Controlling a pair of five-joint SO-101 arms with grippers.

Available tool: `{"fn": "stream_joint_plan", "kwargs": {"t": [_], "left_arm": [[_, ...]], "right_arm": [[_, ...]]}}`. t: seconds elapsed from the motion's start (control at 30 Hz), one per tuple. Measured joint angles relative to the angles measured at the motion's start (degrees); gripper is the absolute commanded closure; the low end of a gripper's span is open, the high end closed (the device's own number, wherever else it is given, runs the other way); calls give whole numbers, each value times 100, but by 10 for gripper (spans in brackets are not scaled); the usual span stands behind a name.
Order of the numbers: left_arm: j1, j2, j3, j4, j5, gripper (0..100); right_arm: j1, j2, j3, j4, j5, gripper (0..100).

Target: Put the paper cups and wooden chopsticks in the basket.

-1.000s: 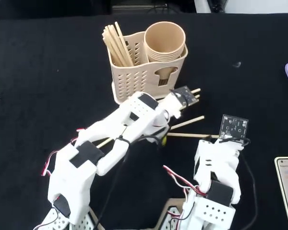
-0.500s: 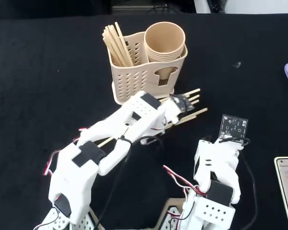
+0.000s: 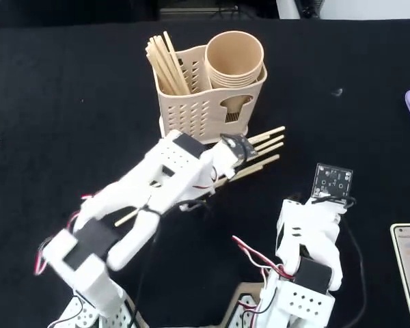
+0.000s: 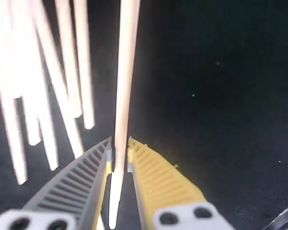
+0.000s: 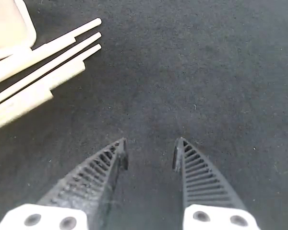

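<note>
Because the left pincer (image 4: 119, 143) is pinched onto a single chopstick (image 4: 126, 72) near one end, most of the stick juts out past the jaws, a hold that should suit tipping it upright over the basket (image 3: 198, 113). Loose chopsticks (image 3: 268, 139) lie on the desk (image 3: 68, 102) just in front of the basket, whose compartments hold stacked paper cups (image 3: 234, 58) and stowed chopsticks (image 3: 165, 61). The right pincer (image 5: 150, 151) hangs spread above bare desk near the loose tips, probably keeping clear.
</note>
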Motion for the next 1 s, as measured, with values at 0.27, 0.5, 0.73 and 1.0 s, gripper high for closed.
{"fn": "stream_joint_plan", "kwargs": {"t": [0.27, 0.5, 0.73, 1.0], "left_arm": [[-686, -2233, 35, 730, 0, 970], [-624, -3991, 44, 888, 492, 970], [-431, -4853, 44, 97, 1046, 970], [-914, -4826, 510, -2558, 2189, 970]], "right_arm": [[0, 0, 0, 0, 0, 832], [0, 0, 0, 0, 0, 992], [0, 0, 0, 0, 0, 986], [0, 0, 0, -237, 0, 984]]}}
